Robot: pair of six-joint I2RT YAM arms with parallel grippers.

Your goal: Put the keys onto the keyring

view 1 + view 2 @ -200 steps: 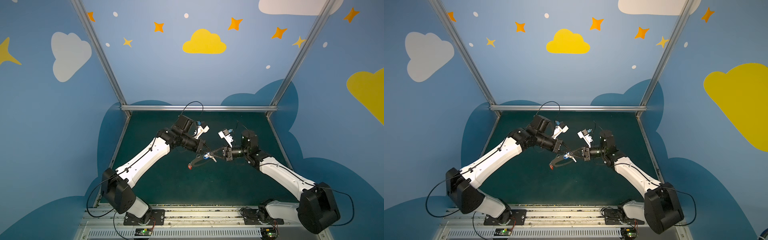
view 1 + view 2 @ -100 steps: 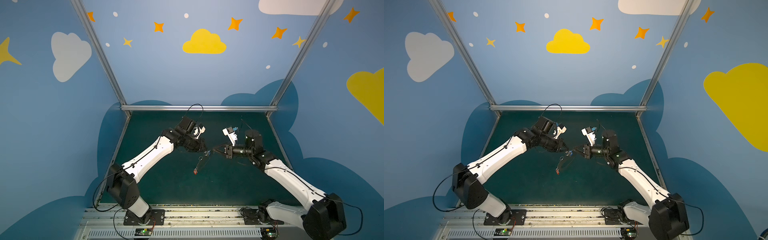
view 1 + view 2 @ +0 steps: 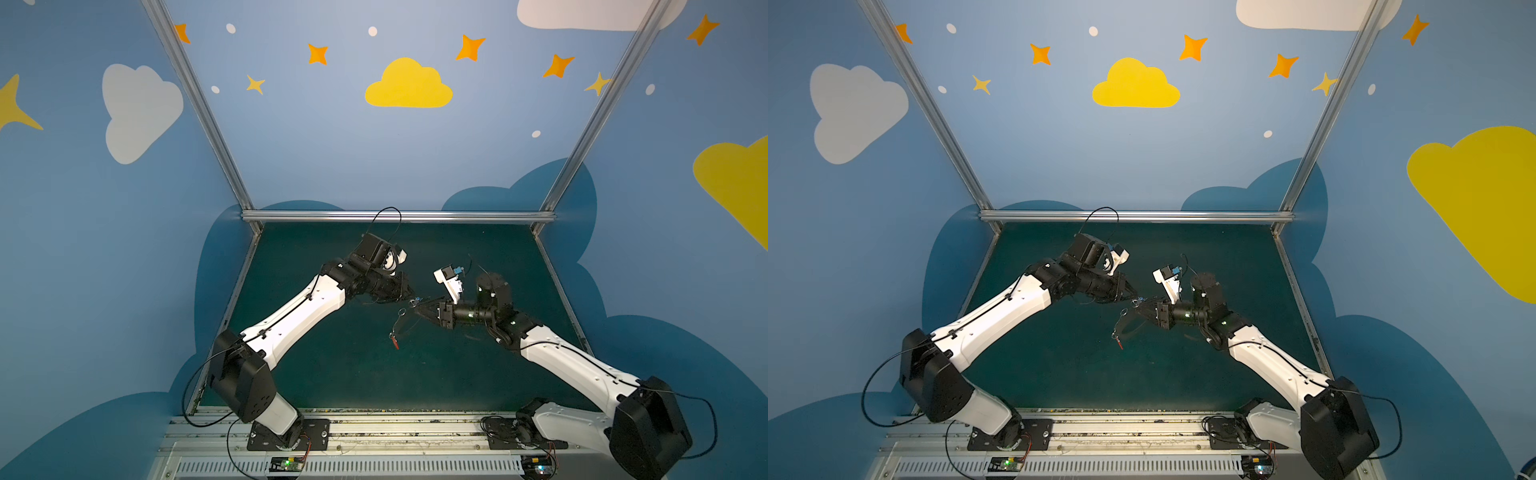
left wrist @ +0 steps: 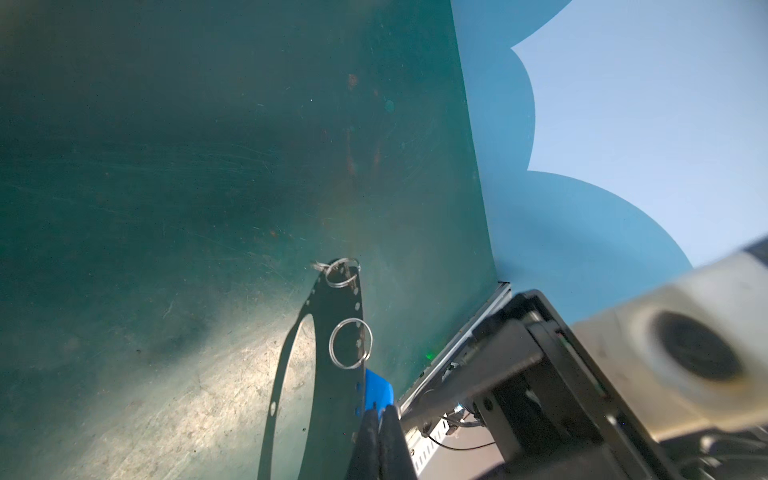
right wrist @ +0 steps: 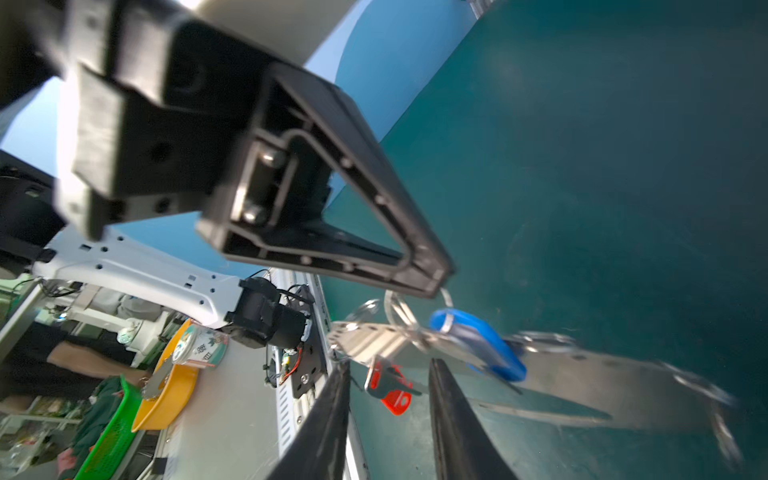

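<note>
Keyring (image 4: 337, 305): 1 grey oval plate, hanging mid-frame in both top views, off the green desk (image 3: 332, 374). 2 wire rings (image 4: 331, 345) on its edge. 2 keys: red-tagged key (image 5: 392, 395) dangles lowest; blue-tagged key (image 5: 482, 349) sits by the left end effector (image 4: 382, 415), which is pinched tight on the plate's edge. Right end effector (image 5: 390, 362) stands partly spread, empty, just right of the plate.

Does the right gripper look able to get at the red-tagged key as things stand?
Probably yes. The right gripper is open, and the red-tagged key, hanging from the keyring, shows between its fingers in the wrist view with nothing in the way.
</note>
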